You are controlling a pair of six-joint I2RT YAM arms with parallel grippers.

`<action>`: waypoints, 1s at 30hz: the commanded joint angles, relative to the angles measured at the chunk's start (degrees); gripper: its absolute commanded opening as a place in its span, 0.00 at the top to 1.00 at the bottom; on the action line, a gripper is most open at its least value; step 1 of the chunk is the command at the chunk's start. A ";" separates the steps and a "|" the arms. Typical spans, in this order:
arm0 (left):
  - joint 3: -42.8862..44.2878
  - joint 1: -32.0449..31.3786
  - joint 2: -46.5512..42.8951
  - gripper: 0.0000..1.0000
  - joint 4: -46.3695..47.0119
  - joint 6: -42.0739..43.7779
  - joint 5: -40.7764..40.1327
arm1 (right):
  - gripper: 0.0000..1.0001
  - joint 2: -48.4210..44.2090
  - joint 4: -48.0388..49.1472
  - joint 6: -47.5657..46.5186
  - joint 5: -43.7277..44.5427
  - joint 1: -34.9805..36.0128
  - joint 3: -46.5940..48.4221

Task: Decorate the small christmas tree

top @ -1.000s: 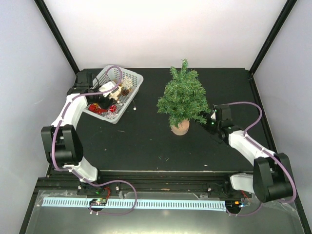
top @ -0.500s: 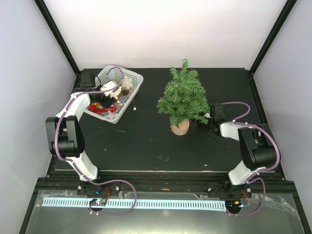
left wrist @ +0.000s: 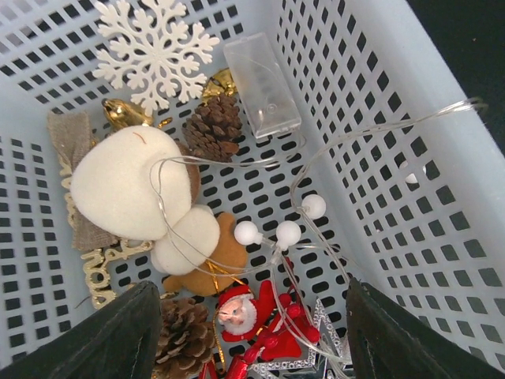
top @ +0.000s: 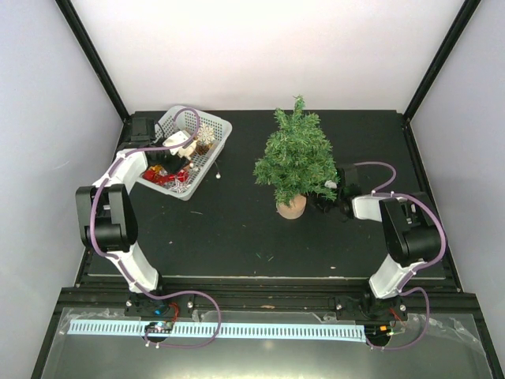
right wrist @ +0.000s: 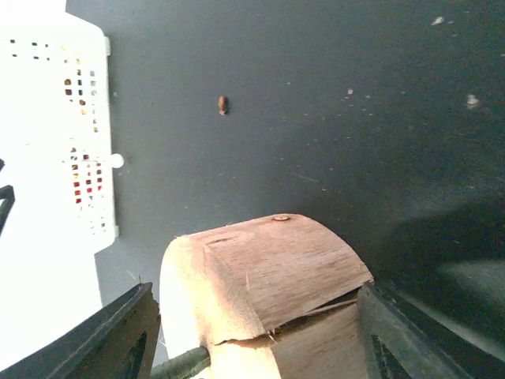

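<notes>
The small christmas tree [top: 296,160] stands upright mid-table on its round tan wooden base [top: 291,208]. My right gripper [top: 317,202] is low at the base's right side. In the right wrist view it [right wrist: 256,347] is open, with the wooden base [right wrist: 268,292] between its fingers. My left gripper [top: 169,162] hangs inside the white basket [top: 218,126]. In the left wrist view it [left wrist: 252,347] is open and empty just above a red Santa ornament [left wrist: 248,316] tangled with a clear light string with white beads [left wrist: 287,234].
The basket [left wrist: 410,103] also holds a white snowflake [left wrist: 154,49], a clear battery box [left wrist: 262,84], pinecones [left wrist: 213,128], a white plush [left wrist: 126,189], a gingerbread figure [left wrist: 215,268] and a silver star. The basket shows at the left of the right wrist view [right wrist: 55,118]. Small crumbs [right wrist: 222,104] lie on the black table.
My right arm has folded in and swung left, bringing its gripper from right of the tree down around the wooden base. My left gripper has shifted slightly inside the basket.
</notes>
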 commanded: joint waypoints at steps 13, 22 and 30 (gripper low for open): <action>2.03 0.09 1.88 0.35 1.00 -0.73 1.12 | 0.29 3.31 6.57 2.98 -3.31 -1.28 -0.69; 1.27 0.06 1.97 0.34 2.43 -0.69 0.58 | 0.26 -3.93 -7.05 0.12 7.32 -7.74 1.28; 1.74 0.07 3.02 0.34 1.69 1.80 0.36 | 0.21 -8.98 -19.08 -2.44 17.66 -13.97 3.21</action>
